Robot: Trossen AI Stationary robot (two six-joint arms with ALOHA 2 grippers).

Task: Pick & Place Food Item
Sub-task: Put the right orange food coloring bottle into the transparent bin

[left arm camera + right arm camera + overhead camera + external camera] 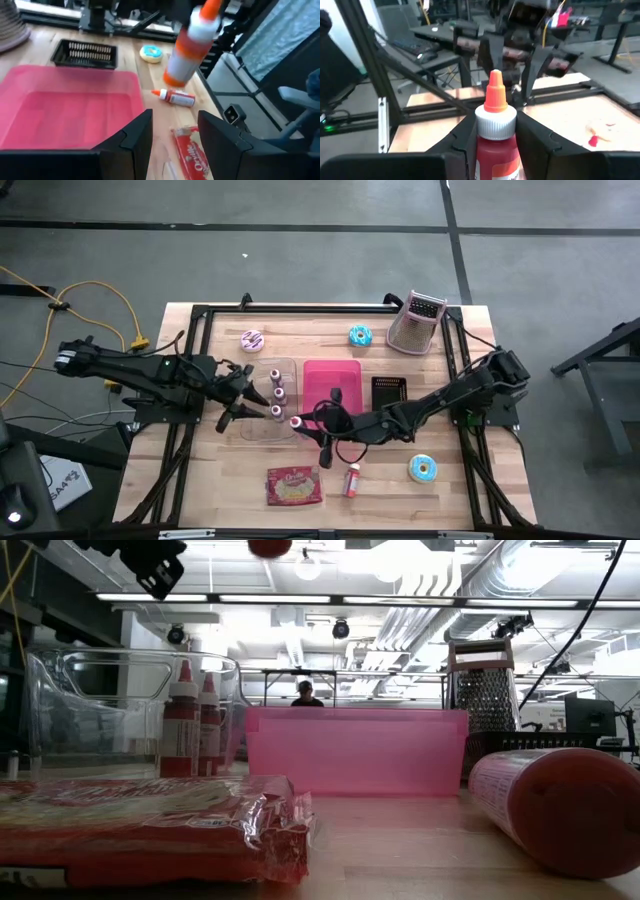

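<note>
Wooden table [500, 500], right gripper [303, 423] clasping red bottle [495, 135] beside clear tray's [262, 430] edge, left gripper [232, 396] seemingly parted, empty.

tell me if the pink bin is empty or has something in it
Empty as far as shown: the left wrist view shows the pink bin with a bare floor, though its near end is hidden behind the left tool.

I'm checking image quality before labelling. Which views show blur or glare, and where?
Left wrist view: the held red bottle is smeared, while the pink tray stays fairly clear. Right wrist view: the left hand behind the bottle's orange cap is soft. Low view: the wrapped packet and lying bottle up close are out of focus; ceiling lights glare.
</note>
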